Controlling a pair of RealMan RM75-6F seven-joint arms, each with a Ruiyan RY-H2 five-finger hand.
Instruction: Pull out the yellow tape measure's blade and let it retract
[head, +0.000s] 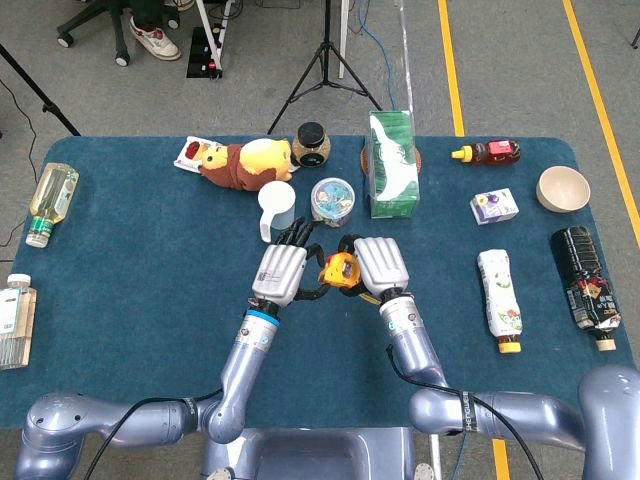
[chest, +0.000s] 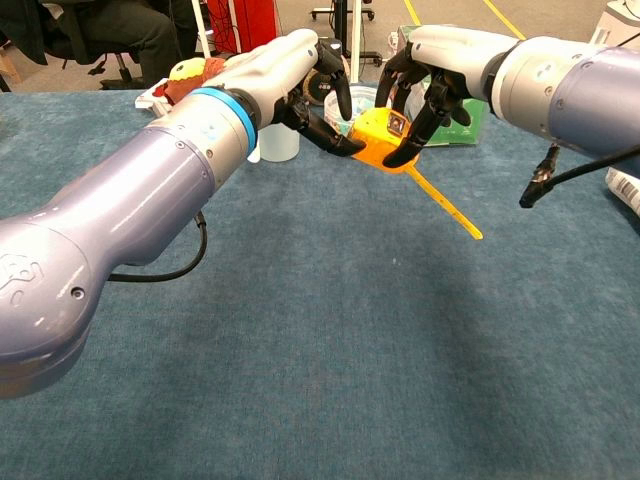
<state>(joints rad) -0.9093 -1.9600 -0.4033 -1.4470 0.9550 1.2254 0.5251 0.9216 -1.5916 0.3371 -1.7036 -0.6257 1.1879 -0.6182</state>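
The yellow tape measure (chest: 378, 140) (head: 338, 270) hangs above the middle of the table between both hands. My right hand (chest: 432, 72) (head: 379, 265) grips its case from the right, fingers curled over the top and front. My left hand (chest: 312, 88) (head: 281, 270) meets the case from the left, a dark fingertip (chest: 343, 146) under its edge and another finger arched above it. A short length of yellow blade (chest: 447, 205) sticks out down and to the right, its end free over the blue cloth.
Behind the hands stand a white cup (head: 277, 206), a round clear tub (head: 332, 199) and a green carton (head: 391, 165). A plush toy (head: 240, 163) lies at the back left. Bottles (head: 500, 301) (head: 586, 283) and a bowl (head: 563, 187) sit to the right, more bottles (head: 50, 200) at the left edge.
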